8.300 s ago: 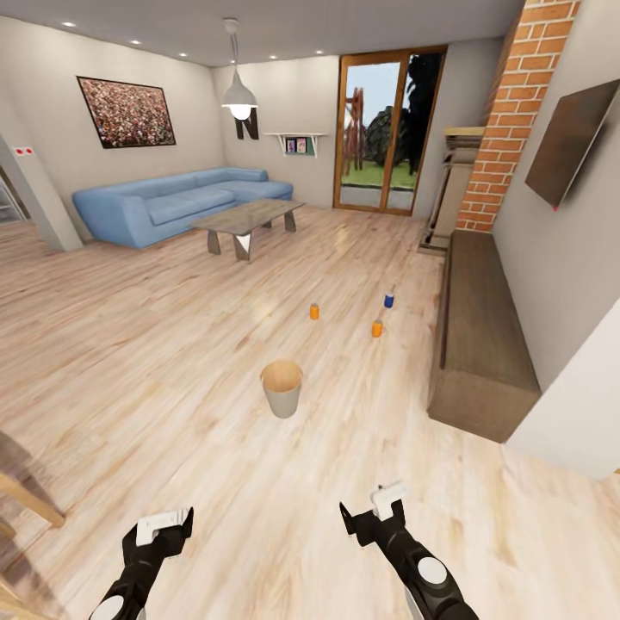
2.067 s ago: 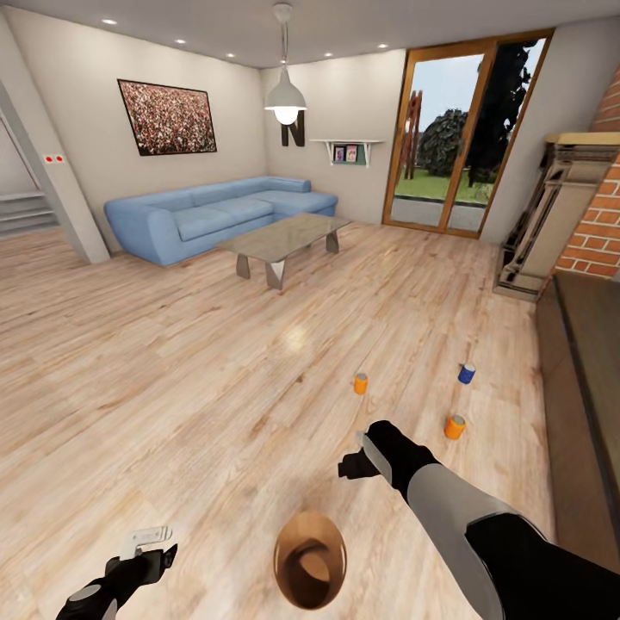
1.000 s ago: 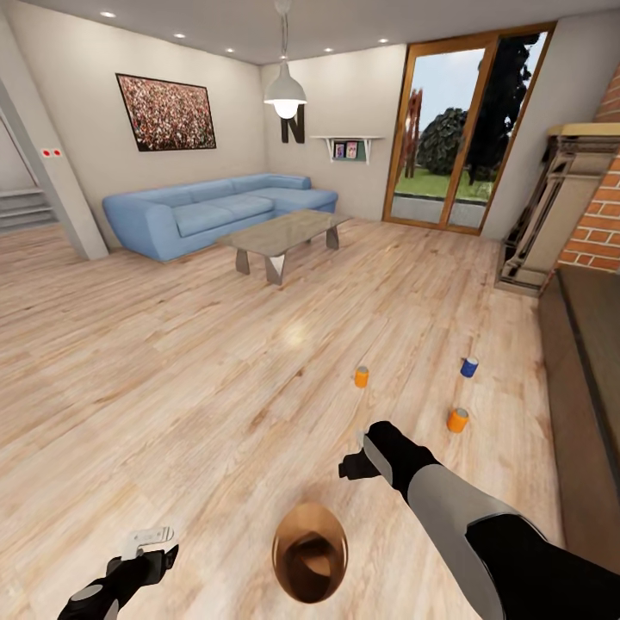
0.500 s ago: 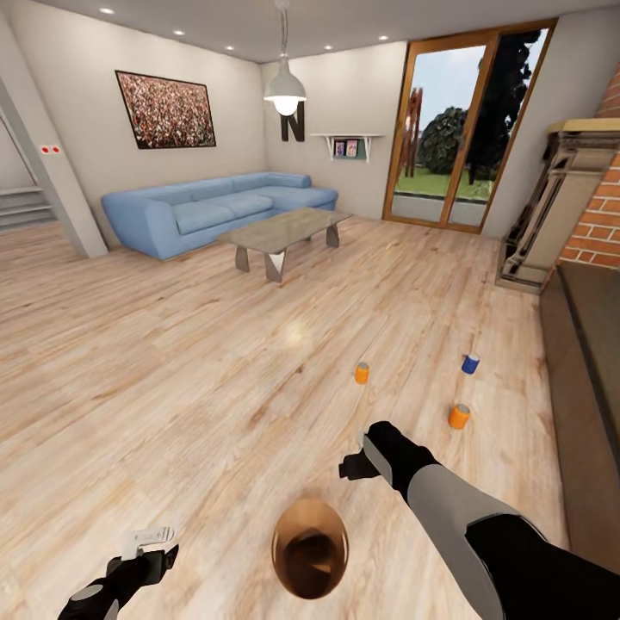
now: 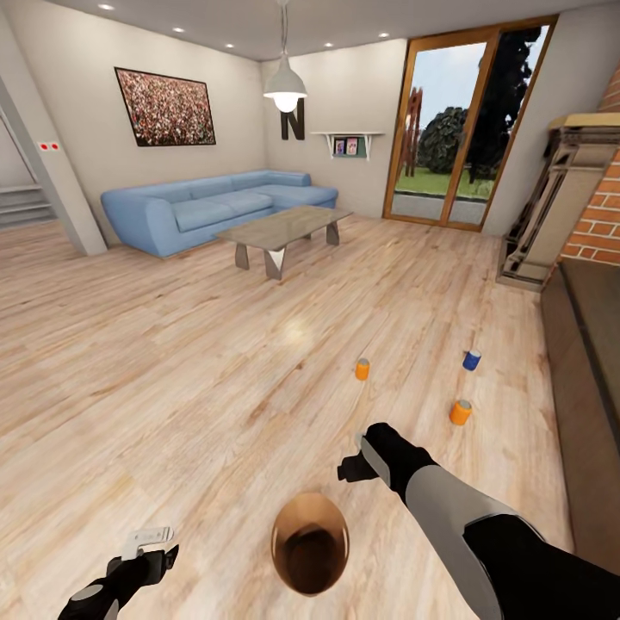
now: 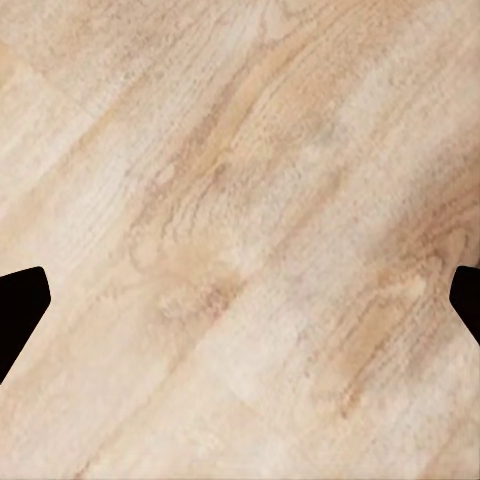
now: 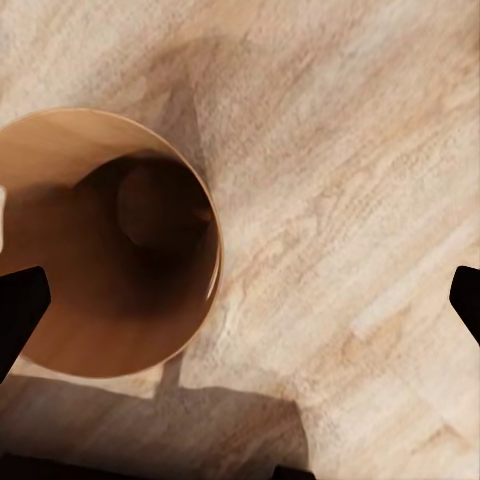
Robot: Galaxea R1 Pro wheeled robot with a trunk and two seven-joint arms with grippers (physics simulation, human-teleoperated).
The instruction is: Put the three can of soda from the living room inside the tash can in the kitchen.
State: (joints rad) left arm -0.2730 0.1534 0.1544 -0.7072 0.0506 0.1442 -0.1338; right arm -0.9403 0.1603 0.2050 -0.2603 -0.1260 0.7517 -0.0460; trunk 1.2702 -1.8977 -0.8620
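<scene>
The black right gripper (image 5: 351,466), fingers spread apart and empty, is hovering over the copper-lined round trash bucket (image 5: 310,542); it should line up with the bucket's rim, to grip the bucket.

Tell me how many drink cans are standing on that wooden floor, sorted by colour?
Orange cans: 2, one nearer the low table, one nearer the bench
Blue can: 1
Total: 3 cans, all upright on the floor, none in the bucket.
</scene>
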